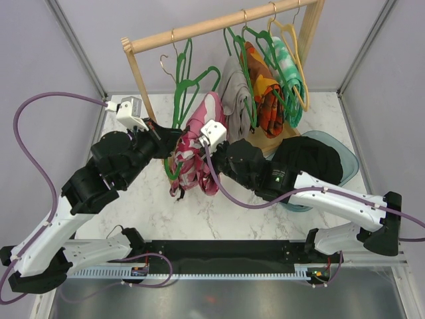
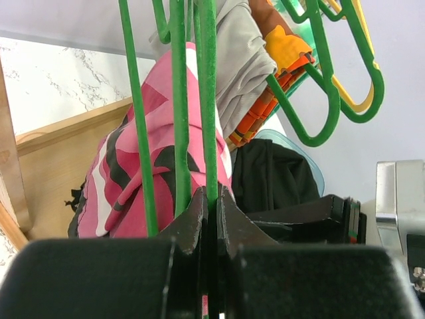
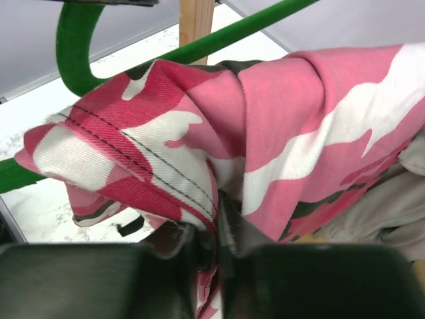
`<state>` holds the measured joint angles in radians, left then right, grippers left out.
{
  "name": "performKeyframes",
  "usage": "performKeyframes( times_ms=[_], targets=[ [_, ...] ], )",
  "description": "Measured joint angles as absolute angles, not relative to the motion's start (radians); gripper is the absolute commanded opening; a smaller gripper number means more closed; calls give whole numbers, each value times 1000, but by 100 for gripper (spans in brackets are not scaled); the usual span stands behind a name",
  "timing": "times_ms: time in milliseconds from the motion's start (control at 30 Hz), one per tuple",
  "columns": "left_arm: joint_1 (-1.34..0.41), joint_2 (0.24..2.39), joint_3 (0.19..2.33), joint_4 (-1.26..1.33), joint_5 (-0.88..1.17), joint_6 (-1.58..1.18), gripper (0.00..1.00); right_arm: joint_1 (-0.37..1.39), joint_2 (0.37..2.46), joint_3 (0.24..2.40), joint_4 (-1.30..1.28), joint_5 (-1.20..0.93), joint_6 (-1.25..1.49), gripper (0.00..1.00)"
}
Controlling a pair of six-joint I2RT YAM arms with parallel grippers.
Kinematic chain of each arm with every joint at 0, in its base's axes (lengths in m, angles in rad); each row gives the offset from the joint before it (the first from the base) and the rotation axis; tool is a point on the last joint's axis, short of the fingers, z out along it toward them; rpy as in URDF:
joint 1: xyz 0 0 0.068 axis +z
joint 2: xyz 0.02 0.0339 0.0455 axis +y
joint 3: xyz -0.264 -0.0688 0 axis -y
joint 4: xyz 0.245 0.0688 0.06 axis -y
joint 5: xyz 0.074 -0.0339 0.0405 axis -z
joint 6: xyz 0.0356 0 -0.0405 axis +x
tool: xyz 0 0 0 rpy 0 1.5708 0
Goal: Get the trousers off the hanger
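In the middle of the top view, the pink camouflage trousers (image 1: pixel 194 154) are hanging low over the worktop (image 1: pixel 153 209), draped on a green hanger (image 2: pixel 211 100). The left pincer (image 2: pixel 211 199) is clamping that hanger's bar. The right pincer (image 3: pixel 216 229) is pinching a fold of the camouflage cloth. At upper right, grey trousers (image 1: pixel 234 90), orange-patterned trousers (image 1: pixel 265 96) and green-white trousers (image 1: pixel 289 63) are hanging from the wooden rail (image 1: pixel 212 25). Black trousers (image 1: pixel 312 159) are lying in a basin (image 1: pixel 350 163) at right.

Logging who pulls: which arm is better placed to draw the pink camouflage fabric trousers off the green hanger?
Right. The right gripper is shut on the pink-white-dark camouflage fabric trousers; the left gripper pinches the thin green hanger, likely steadying it.
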<state>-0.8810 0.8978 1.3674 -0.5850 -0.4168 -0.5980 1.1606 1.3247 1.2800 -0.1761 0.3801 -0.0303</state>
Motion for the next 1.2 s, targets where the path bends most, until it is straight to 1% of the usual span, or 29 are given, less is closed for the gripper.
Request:
performKeyframes(
  times_ms=[33, 67, 333, 500, 833, 1200],
  targets=[
    [-881, 898, 1367, -584, -417, -598, 2, 1149, 1325, 1281, -174, 358, -32, 8],
    [-881, 898, 1367, -580, -417, -598, 2, 1134, 1325, 1285, -175, 332, -37, 0],
    [-881, 876, 1351, -551, -417, -599, 2, 1061, 1302, 1393, -300, 91, -166, 0],
    [-882, 870, 1349, -531, -416, -599, 2, 1029, 1291, 1582, -410, -27, -239, 0],
    [-884, 872, 1338, -443, -416, -599, 2, 971, 1304, 1950, -533, -94, -268, 0],
    [-886, 890, 1333, -392, -416, -601, 2, 931, 1425, 2292, -606, -127, -239, 0]
  ],
)
